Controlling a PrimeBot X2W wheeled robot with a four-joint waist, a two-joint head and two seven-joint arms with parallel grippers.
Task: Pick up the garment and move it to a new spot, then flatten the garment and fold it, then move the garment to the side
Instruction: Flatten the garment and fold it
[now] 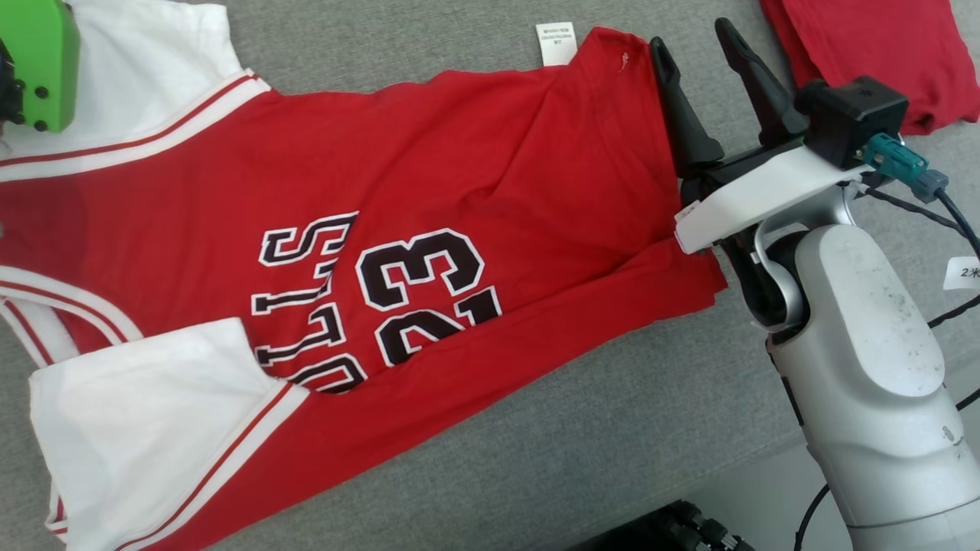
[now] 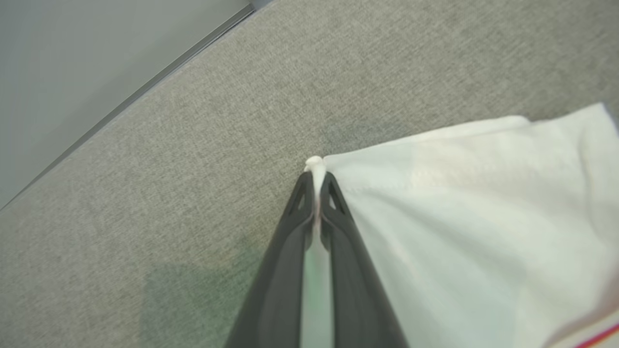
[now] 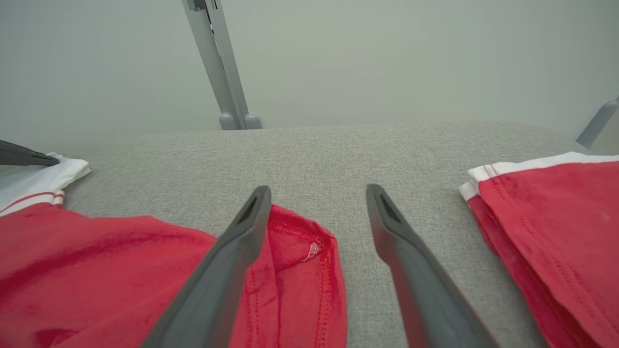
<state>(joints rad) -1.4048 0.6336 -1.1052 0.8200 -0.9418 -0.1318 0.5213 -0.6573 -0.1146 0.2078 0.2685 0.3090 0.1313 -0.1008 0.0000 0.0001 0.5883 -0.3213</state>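
Note:
The garment (image 1: pixel 429 199) is a red jersey with white sleeves and black "23" lettering, spread across the grey table (image 1: pixel 612 428). My left gripper (image 2: pixel 316 176) is shut on the corner of a white sleeve (image 2: pixel 459 217), and a pinch of cloth sticks out past the tips. Its green housing (image 1: pixel 42 65) shows at the top left of the head view. My right gripper (image 1: pixel 691 34) is open at the jersey's far hem. In the right wrist view the right gripper (image 3: pixel 319 191) straddles the red hem corner (image 3: pixel 300 251), which lies close to its left finger.
A second red garment (image 1: pixel 865 53) lies folded at the far right, just beyond my right gripper. A white label (image 1: pixel 556 42) sits on the table by the hem. Cables (image 1: pixel 949 207) trail beside the right arm. A grey stand (image 3: pixel 222 63) rises behind the table.

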